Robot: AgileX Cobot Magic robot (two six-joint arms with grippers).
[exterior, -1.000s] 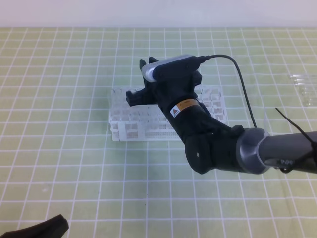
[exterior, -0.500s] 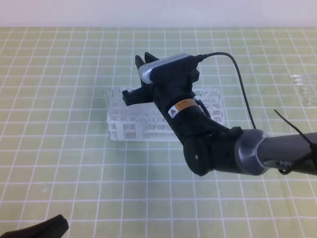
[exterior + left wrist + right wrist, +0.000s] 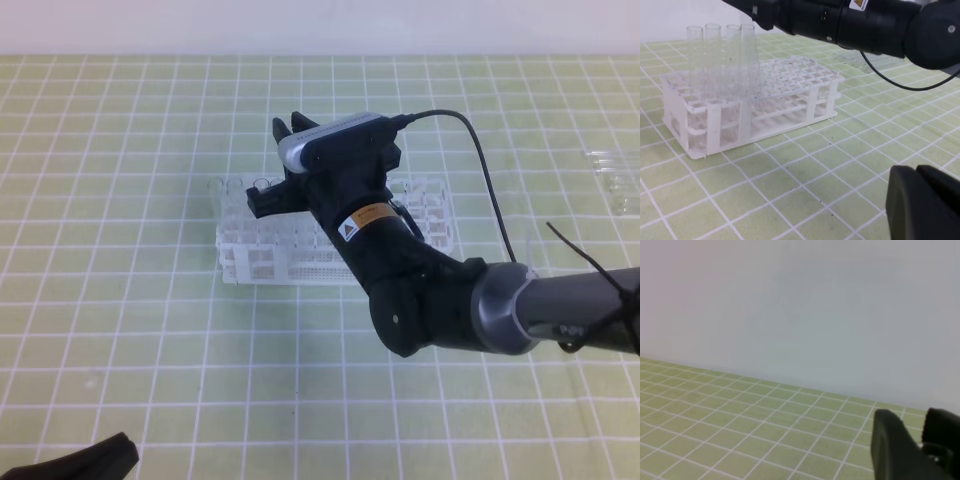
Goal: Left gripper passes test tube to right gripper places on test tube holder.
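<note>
Test tube [image 3: 750, 60] was held by the right gripper [image 3: 268, 190], jaws clamped on its upper part, its lower end already inside a cell at the left end of the test tube holder [image 3: 300, 262]; it leaned slightly. Just beside it, on the far side from the jaws in the left wrist view, three more clear tubes [image 3: 712, 55] stood upright in the end row.

Against the picture one second before, the right gripper sat in about the same place along the holder and slightly lower; the holder itself had not shifted.

Right arm reached in low from the right, elbow joint near the mat [image 3: 120, 330], wrist angled up and back over the holder, camera module uppermost.

Left gripper [image 3: 925, 202] rested low at the near edge, well apart from the holder, jaws together, nothing between them.
</note>
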